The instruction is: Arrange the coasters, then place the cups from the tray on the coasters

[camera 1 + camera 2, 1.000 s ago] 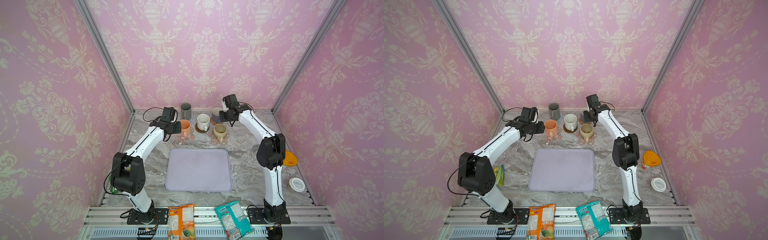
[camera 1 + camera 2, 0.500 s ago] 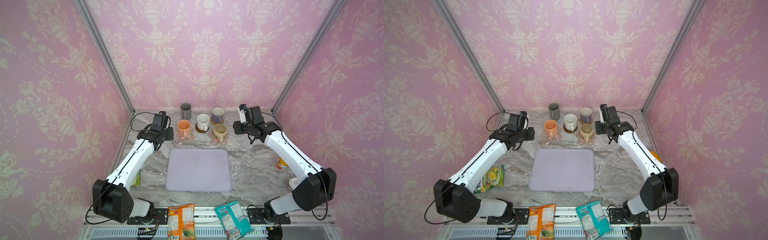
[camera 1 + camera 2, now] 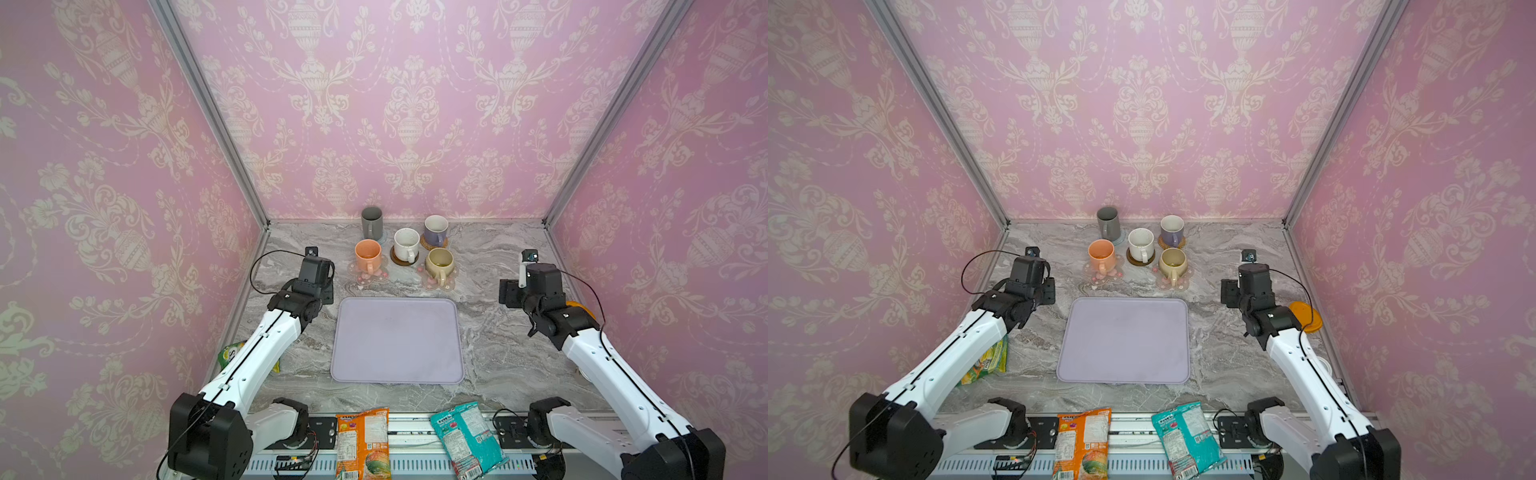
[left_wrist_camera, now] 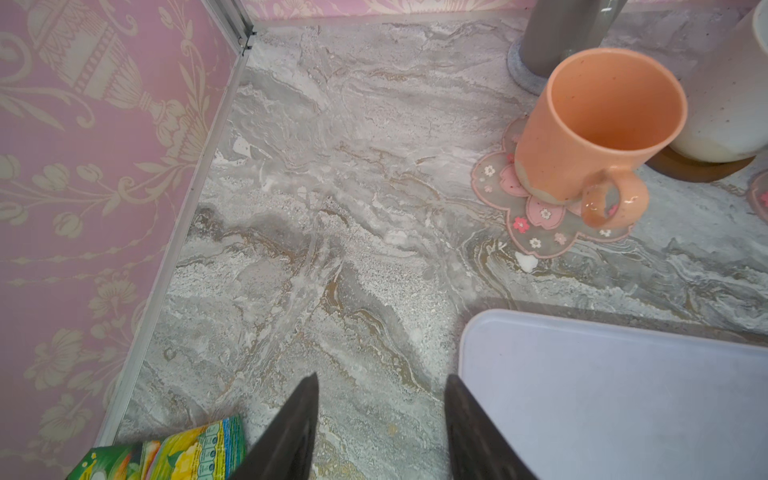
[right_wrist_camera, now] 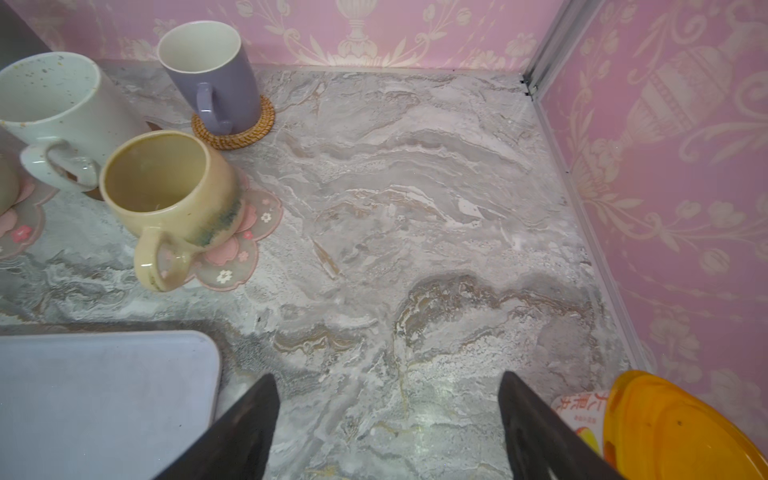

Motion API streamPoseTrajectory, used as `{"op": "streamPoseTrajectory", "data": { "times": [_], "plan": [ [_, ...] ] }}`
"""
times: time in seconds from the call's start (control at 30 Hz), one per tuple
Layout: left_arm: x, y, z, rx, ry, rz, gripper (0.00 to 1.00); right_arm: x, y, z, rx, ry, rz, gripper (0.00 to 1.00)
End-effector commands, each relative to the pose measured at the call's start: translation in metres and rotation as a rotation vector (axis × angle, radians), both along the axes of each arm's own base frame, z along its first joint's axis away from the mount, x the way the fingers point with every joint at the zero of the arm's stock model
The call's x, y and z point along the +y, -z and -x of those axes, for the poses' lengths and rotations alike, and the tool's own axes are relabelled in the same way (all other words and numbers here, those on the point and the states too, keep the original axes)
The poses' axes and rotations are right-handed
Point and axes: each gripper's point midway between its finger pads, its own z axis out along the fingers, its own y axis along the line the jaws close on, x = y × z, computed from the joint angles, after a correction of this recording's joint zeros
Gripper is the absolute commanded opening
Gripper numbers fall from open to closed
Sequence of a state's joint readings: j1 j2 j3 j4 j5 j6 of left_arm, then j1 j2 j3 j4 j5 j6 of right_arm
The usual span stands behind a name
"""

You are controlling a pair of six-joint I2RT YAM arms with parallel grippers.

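Note:
Five cups stand at the back, each on a coaster: a dark grey tumbler (image 3: 371, 222), a peach cup (image 3: 368, 256) on a pink flower coaster (image 4: 536, 224), a white speckled cup (image 3: 406, 244), a lavender cup (image 3: 435, 230) on a rattan coaster (image 5: 245, 129), and a beige cup (image 3: 439, 262) on a second flower coaster (image 5: 245, 245). The lavender tray (image 3: 397, 340) lies bare mid-table. My left gripper (image 4: 381, 376) hovers open over the marble beside the tray's far left corner. My right gripper (image 5: 387, 374) is open wide off the tray's far right corner. Neither holds anything.
An orange lid (image 3: 1304, 316) sits by the right wall behind my right arm. A green snack packet (image 3: 988, 359) lies under my left arm. Orange (image 3: 362, 442) and teal (image 3: 467, 438) packets lie at the front edge. Pink walls close in three sides.
Both arms have drawn back from the cups towards the front and outwards. The right gripper has left the lavender cup and opened wider. The left gripper has opened slightly.

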State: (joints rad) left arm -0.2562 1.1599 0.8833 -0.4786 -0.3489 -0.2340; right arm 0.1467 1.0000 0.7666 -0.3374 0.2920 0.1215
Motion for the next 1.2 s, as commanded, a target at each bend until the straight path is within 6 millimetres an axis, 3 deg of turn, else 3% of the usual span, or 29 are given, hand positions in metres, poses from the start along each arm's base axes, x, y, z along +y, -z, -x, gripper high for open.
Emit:
{"op": "streamPoseTrajectory", "data": {
  "times": [0.0,0.13,0.33,0.47,0.53,0.7,0.87,1.17],
  "plan": [
    [0.014,-0.009,0.002,-0.106,-0.065,-0.005,0.52,-0.023,0.012,0.001,-0.038,0.117,-0.022,0.86],
    [0.027,-0.009,0.008,-0.162,-0.119,-0.038,0.52,-0.031,0.036,0.005,-0.005,0.149,-0.059,0.86],
    [0.045,0.011,0.020,-0.160,-0.186,-0.121,0.57,-0.039,0.050,0.003,-0.035,0.182,-0.089,0.88],
    [0.053,0.020,0.017,-0.222,-0.203,-0.182,0.77,-0.044,0.052,-0.007,-0.148,0.189,-0.095,0.97],
    [0.056,0.022,0.014,-0.270,-0.213,-0.195,0.98,-0.045,0.054,-0.013,-0.178,0.182,-0.087,1.00],
    [0.059,0.021,0.007,-0.363,-0.220,-0.223,0.99,-0.041,0.071,-0.029,-0.150,0.149,-0.078,1.00],
    [0.056,0.028,-0.004,-0.354,-0.163,-0.305,0.99,-0.031,0.072,-0.044,-0.243,0.066,-0.072,1.00],
    [0.057,0.065,-0.028,-0.318,-0.135,-0.357,0.99,-0.017,0.072,-0.059,-0.320,-0.032,-0.078,1.00]
  ]
}}
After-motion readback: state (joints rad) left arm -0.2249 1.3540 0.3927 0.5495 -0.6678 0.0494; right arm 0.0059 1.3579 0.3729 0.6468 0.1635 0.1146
